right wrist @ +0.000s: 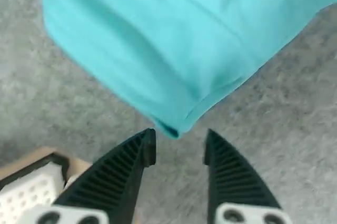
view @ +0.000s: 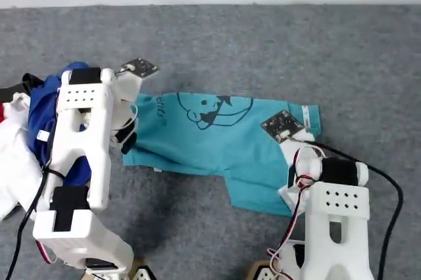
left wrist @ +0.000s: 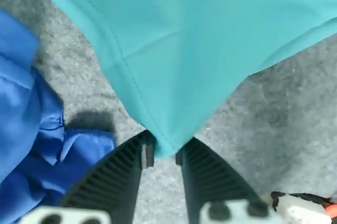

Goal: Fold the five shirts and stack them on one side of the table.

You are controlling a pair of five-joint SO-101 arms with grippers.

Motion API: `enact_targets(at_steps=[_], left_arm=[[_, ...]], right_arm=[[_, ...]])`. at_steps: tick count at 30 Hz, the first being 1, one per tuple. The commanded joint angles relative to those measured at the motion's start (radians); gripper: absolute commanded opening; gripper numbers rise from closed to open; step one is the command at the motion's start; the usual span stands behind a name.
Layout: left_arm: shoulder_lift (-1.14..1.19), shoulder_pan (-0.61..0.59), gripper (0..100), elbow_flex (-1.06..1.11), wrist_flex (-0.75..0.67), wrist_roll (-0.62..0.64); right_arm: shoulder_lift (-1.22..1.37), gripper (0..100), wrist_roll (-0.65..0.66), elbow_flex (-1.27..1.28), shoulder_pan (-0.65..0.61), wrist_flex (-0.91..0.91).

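Note:
A teal shirt [view: 210,142] with a dark print lies spread across the middle of the grey table. At its left edge, my left gripper [left wrist: 160,150] is shut on a corner of the teal shirt [left wrist: 200,40], which is pinched between the fingers. The left arm [view: 85,135] stands over that edge. At the shirt's right side, my right gripper [right wrist: 179,142] is open, and a folded corner of the teal shirt [right wrist: 174,40] hangs just ahead of the fingertips without touching them. The right arm [view: 329,194] rises from the front right.
A heap of other shirts lies at the left edge, next to the left arm: blue [view: 46,109], white [view: 16,162], and bits of red and black. The blue cloth [left wrist: 26,129] lies close beside the left gripper. Bare grey carpet [view: 263,43] stretches behind the shirt.

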Motion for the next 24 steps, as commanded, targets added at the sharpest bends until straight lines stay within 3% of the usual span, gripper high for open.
enact_targets(at_steps=[1, 5, 11, 24], left_arm=[[-0.017, -0.008, 8, -0.045, 0.025, -0.015], [-0.021, -0.008, 8, -0.219, 0.078, -0.011], [-0.138, 0.009, 12, -0.326, 0.077, -0.014], [-0.18, 0.011, 14, -0.042, 0.023, -0.011]], right_arm=[[-0.033, 21.8, 0.008, -0.086, 0.013, 0.065], [-0.087, 24.3, 0.002, -0.187, 0.062, 0.054], [-0.091, 24.5, -0.034, -0.196, 0.268, -0.094], [0.18, 24.2, -0.12, -0.055, 0.242, -0.501]])
